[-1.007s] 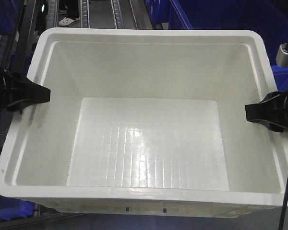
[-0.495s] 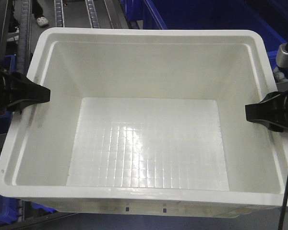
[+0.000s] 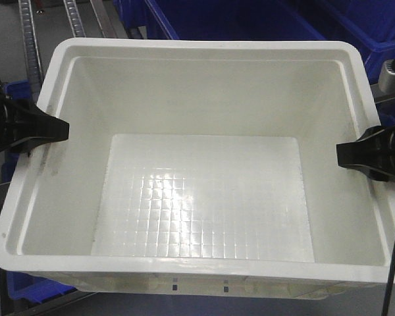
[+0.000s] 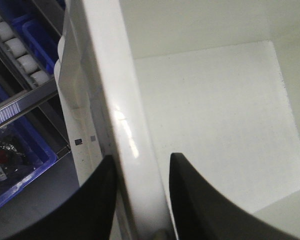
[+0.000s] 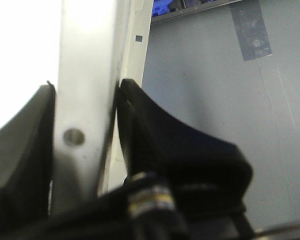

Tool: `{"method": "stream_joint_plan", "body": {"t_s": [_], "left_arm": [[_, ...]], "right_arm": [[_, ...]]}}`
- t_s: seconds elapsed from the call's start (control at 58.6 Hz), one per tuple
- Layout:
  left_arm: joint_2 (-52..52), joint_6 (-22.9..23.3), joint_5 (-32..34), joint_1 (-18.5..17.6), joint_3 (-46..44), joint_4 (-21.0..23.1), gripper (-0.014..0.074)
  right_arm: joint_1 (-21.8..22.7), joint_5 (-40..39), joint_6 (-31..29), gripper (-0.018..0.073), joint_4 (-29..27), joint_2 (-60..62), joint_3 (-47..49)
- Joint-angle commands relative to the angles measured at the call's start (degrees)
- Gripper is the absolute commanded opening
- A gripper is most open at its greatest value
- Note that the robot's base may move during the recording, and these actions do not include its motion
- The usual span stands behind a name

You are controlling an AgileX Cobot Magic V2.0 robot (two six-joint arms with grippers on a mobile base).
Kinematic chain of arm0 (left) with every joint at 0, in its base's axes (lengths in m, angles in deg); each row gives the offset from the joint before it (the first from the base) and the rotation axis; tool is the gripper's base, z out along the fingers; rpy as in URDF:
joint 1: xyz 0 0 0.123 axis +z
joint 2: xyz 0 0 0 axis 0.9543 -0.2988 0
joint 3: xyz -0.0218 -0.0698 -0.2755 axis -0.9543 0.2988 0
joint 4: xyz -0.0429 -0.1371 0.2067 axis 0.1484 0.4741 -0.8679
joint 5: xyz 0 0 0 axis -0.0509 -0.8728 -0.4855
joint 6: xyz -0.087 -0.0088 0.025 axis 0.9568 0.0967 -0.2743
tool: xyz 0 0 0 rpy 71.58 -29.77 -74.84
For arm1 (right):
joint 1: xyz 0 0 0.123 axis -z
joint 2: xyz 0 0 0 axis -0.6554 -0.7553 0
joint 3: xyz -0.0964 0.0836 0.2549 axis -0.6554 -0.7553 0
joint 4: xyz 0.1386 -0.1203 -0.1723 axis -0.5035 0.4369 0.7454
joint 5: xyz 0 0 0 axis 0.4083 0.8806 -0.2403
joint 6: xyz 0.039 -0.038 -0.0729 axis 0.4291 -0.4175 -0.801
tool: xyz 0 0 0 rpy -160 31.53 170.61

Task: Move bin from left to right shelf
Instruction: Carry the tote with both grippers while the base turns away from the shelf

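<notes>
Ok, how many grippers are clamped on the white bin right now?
2. The left gripper pinches the left rim of the white bin; the right gripper pinches its right rim, each with one finger inside, one outside.

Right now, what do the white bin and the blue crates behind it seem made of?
The bin looks like moulded white plastic, semi-glossy: light glints on its rim and gridded floor. The blue crates look like similar plastic, though little of them shows.
</notes>
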Motion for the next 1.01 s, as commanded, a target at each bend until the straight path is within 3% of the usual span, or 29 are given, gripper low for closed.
{"method": "stream_joint_plan", "body": {"t_s": [0.0, 0.99], "left_arm": [[1.7, -1.1, 5.5, -0.5, -2.7, 5.2, -0.0004], [1.7, -1.1, 5.5, -0.5, -2.7, 5.2, -0.0004]], "right_arm": [[-0.6, -6.6, -2.8, -0.0005, -5.3, 1.5, 2.6], [-0.6, -6.6, -2.8, -0.0005, -5.3, 1.5, 2.6]]}}
